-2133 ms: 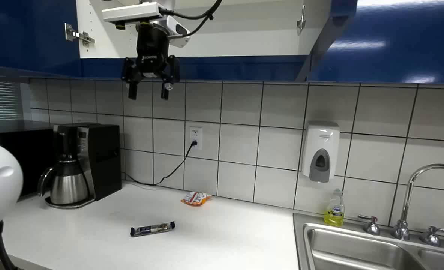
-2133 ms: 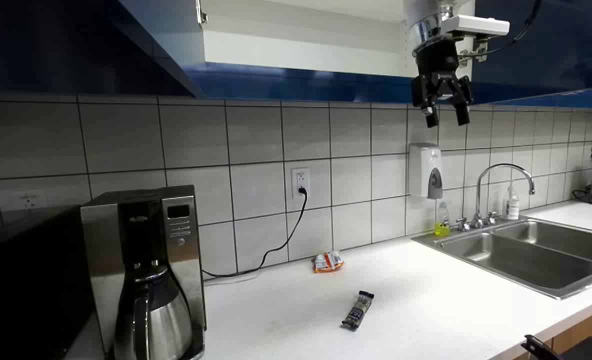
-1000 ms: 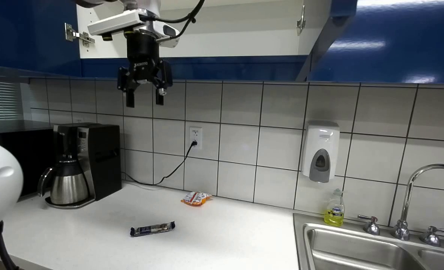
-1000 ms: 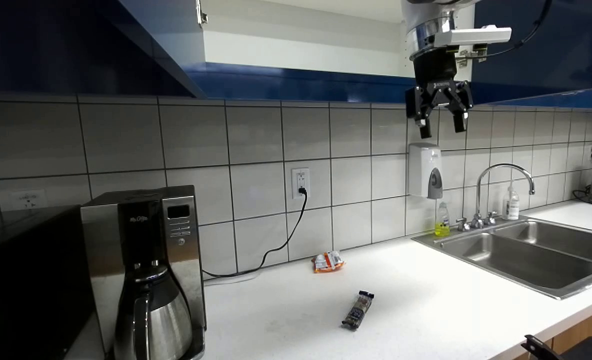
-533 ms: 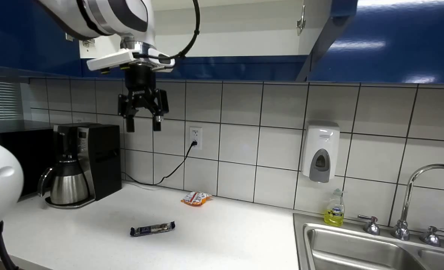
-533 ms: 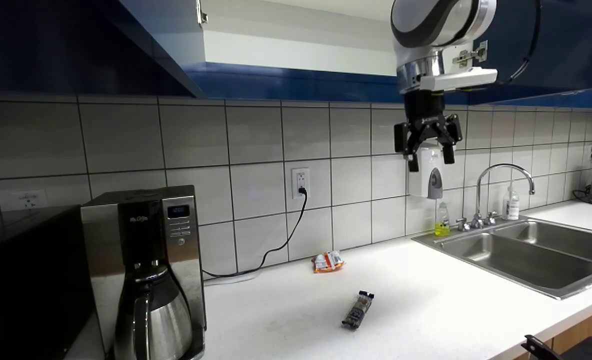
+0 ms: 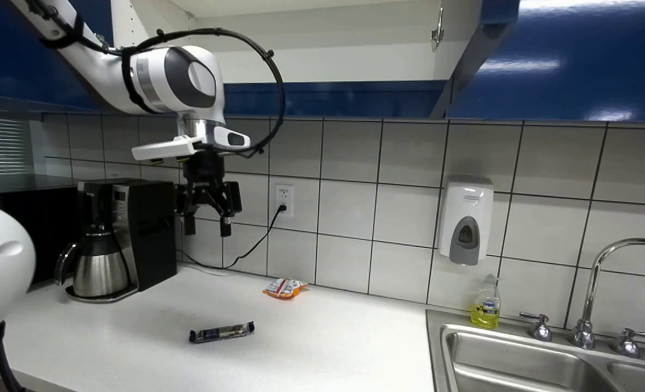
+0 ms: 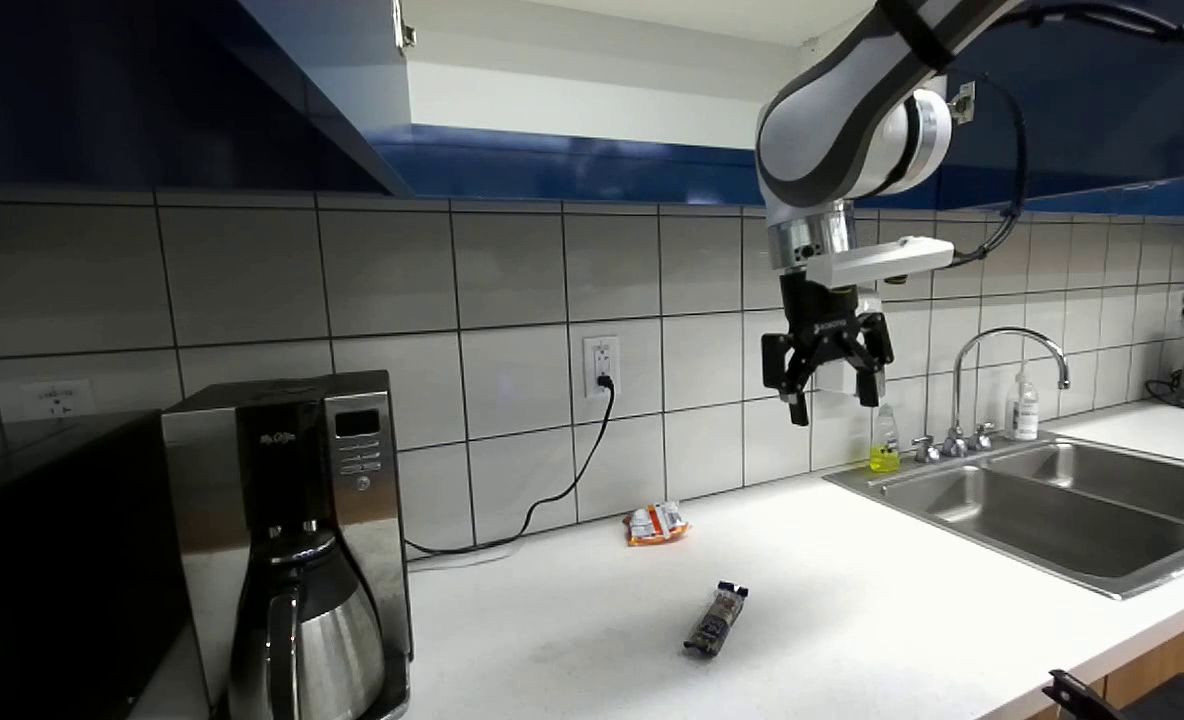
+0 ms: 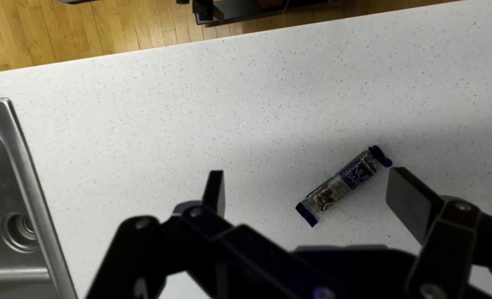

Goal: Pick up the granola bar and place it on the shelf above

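Note:
The granola bar (image 7: 221,332), slim and dark with a lighter label, lies flat on the white countertop. It also shows in an exterior view (image 8: 716,620) and in the wrist view (image 9: 343,185). My gripper (image 7: 207,226) points down, open and empty, well above the counter; it also shows in an exterior view (image 8: 834,400). In the wrist view the bar lies slantwise between the spread fingertips (image 9: 307,182), its far end near the right finger. The white shelf board (image 7: 290,7) shows from below inside the open blue-fronted cupboard, also in an exterior view (image 8: 712,15); its top is hidden.
An orange packet (image 7: 284,288) lies near the tiled wall. A coffee maker (image 7: 129,234) stands at the counter's back corner. A sink (image 8: 1052,510), a yellow soap bottle (image 7: 486,305) and a wall dispenser (image 7: 467,218) are further along. The cupboard's blue lower edge (image 7: 333,99) overhangs the counter.
My gripper has come down from the cupboard's height to well below its lower edge, staying open. The granola bar and the other objects have not moved.

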`<state>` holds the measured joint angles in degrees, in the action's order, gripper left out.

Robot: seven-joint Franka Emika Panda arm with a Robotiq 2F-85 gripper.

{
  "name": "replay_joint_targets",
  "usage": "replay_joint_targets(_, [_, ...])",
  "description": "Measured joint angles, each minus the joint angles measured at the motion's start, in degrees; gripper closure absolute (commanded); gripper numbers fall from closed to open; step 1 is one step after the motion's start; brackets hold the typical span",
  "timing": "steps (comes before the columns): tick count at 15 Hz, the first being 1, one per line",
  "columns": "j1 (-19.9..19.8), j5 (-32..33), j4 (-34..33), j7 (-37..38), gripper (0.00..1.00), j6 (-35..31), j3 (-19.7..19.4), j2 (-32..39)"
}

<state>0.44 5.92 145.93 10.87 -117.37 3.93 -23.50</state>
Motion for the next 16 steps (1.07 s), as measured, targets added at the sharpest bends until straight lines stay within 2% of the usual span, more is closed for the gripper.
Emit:
replay_joint_targets(10, [-0.67, 1.20, 0.54, 4.96, 0.00, -20.41, -0.22, 19.08])
replay_joint_targets(16, [-0.06, 3.44, -5.11, 7.09, 0.00, -26.71, -1.47, 32.11])
